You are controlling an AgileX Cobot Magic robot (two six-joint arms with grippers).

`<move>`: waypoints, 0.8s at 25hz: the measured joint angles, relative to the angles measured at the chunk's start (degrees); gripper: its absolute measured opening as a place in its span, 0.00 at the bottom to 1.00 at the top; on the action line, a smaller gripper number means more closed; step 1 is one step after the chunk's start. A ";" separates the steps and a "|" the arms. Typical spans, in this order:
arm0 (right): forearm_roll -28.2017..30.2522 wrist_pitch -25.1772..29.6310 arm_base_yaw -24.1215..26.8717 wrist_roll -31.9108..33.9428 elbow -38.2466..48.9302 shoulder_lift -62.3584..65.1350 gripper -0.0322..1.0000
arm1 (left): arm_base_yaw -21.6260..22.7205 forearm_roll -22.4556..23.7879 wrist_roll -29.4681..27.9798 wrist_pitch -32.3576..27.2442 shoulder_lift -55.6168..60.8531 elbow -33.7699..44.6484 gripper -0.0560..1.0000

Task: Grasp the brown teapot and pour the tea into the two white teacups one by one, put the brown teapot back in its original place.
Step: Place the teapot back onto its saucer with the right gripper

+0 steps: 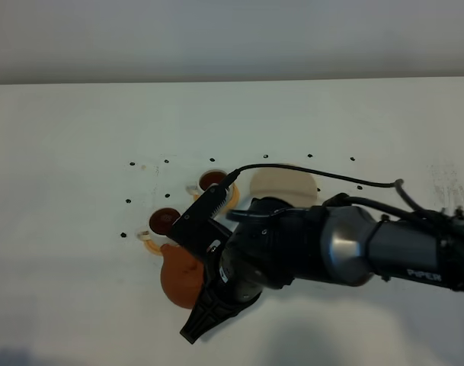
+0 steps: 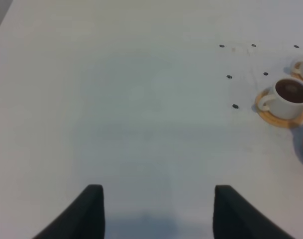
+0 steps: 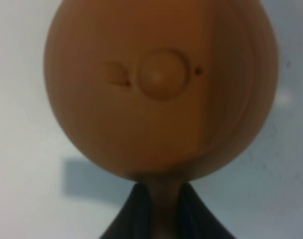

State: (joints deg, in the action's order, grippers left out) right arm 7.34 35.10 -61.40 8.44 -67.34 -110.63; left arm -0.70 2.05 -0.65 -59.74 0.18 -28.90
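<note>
The brown teapot point(image 1: 180, 278) hangs just in front of the nearer of the two white teacups point(image 1: 165, 219), with my right gripper point(image 1: 203, 301) shut on its loop handle. The right wrist view shows the teapot point(image 3: 161, 94) from above, knobbed lid up, and the handle pinched between the fingers point(image 3: 136, 214). Both teacups, the nearer one and the farther one point(image 1: 211, 181), hold dark tea. The cream saucer point(image 1: 283, 183), the original place, lies bare behind my right arm. In the left wrist view my left gripper point(image 2: 158, 214) stands open over bare table, with a filled teacup point(image 2: 289, 97) off to its side.
Each teacup stands on an orange coaster point(image 2: 275, 117). Small black dots point(image 1: 132, 163) mark the white table around the cups. My right arm point(image 1: 369, 244) reaches in from the right and covers the table's middle front. The left arm does not show in the high view.
</note>
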 joint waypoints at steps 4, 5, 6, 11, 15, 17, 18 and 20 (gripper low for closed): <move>-0.02 0.16 2.22 -0.06 0.00 4.65 0.12 | 0.00 0.00 0.00 0.00 0.00 0.00 0.53; -0.02 0.16 3.25 -0.05 0.00 5.66 0.12 | 0.00 0.00 0.00 0.00 0.00 0.00 0.53; -0.02 0.23 4.40 -0.05 0.00 6.49 0.12 | 0.00 0.00 0.00 0.00 0.00 0.00 0.53; 0.03 1.13 10.24 -0.05 0.00 8.71 0.12 | 0.00 0.00 0.00 0.00 0.00 0.00 0.53; 0.03 1.31 14.66 -0.96 -0.08 8.78 0.12 | 0.00 0.00 0.00 0.00 0.00 0.00 0.53; 0.03 1.65 16.56 -1.34 -0.76 8.78 0.12 | 0.00 0.00 0.00 0.00 0.00 0.00 0.53; 0.03 1.66 17.25 -1.40 -1.30 8.78 0.12 | 0.00 0.00 0.00 0.00 0.00 0.00 0.53; 0.03 1.50 18.72 -1.51 -2.17 8.78 0.12 | 0.00 0.00 0.00 0.00 0.00 0.00 0.53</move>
State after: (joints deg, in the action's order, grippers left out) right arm 7.37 36.60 -42.68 6.93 -69.51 -101.85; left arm -0.70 2.05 -0.65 -59.74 0.18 -28.90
